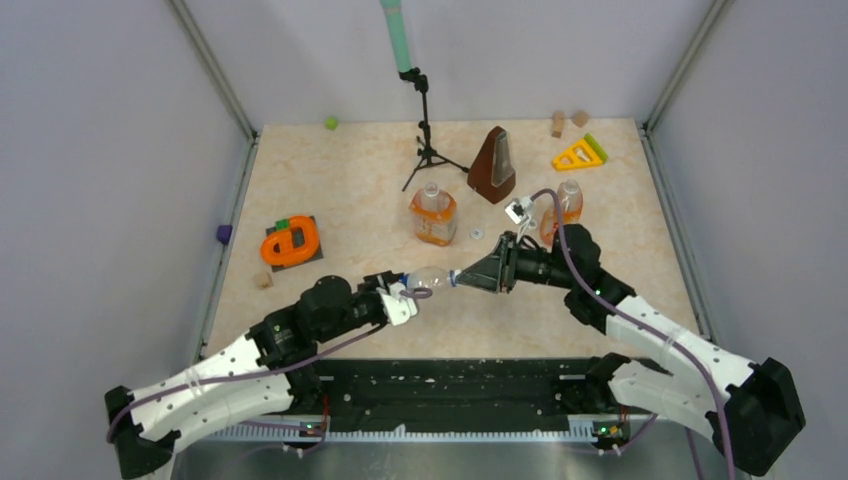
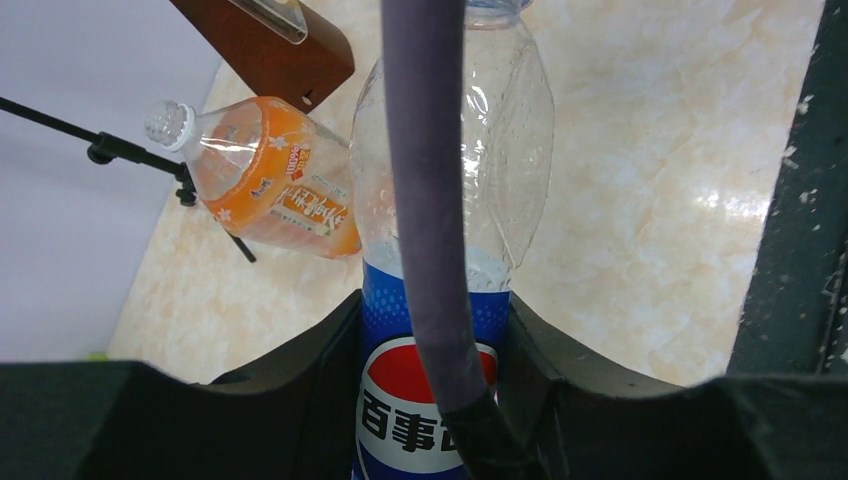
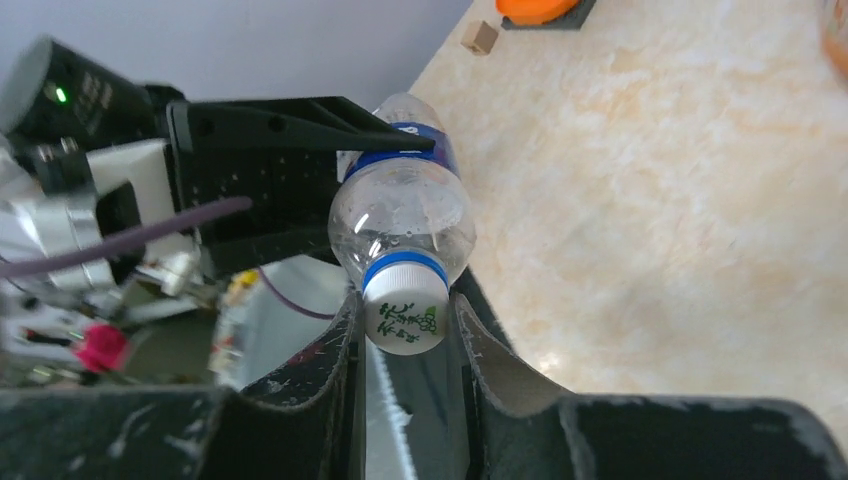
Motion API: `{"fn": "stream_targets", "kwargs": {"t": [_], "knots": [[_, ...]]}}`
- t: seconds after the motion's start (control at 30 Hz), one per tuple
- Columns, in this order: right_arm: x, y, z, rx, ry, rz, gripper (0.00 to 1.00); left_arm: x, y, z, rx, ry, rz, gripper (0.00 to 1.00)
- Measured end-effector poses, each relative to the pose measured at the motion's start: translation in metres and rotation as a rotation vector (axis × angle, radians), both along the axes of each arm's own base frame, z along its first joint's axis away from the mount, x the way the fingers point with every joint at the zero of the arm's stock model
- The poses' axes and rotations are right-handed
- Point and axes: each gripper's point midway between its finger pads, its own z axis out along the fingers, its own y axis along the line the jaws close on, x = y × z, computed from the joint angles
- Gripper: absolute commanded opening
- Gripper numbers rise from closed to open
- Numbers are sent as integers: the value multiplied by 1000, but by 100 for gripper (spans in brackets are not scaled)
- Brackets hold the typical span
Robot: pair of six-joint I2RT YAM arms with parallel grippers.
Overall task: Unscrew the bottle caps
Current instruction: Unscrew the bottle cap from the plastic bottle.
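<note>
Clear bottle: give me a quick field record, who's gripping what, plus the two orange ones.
clear bottle: lying sideways, spanned between both hands
left hand: shut on its blue-labelled body
right hand: shut on the cap
cap: white, on the neck, blue ring behind it
squat orange bottle: upright, neck bare
slim orange bottle: upright, top unclear
</note>
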Motion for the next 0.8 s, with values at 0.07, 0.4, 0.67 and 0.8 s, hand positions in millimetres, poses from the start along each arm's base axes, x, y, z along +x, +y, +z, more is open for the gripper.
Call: {"fn": "stream_targets", "kwargs": {"t": [0.07, 0.4, 0.67, 0.8], "knots": [[1, 0, 8, -23, -117, 31, 0, -1, 0, 5, -25, 49, 17, 0], [-16, -10, 54, -70, -827, 227, 0, -8, -8, 40, -177, 271, -72, 0], [-50, -25, 76, -92, -1237, 433, 0, -33, -21, 49, -165, 403, -223, 0], [-60, -31, 83, -96, -1339, 480, 0, -35, -18, 44, -144, 460, -217, 0]]}}
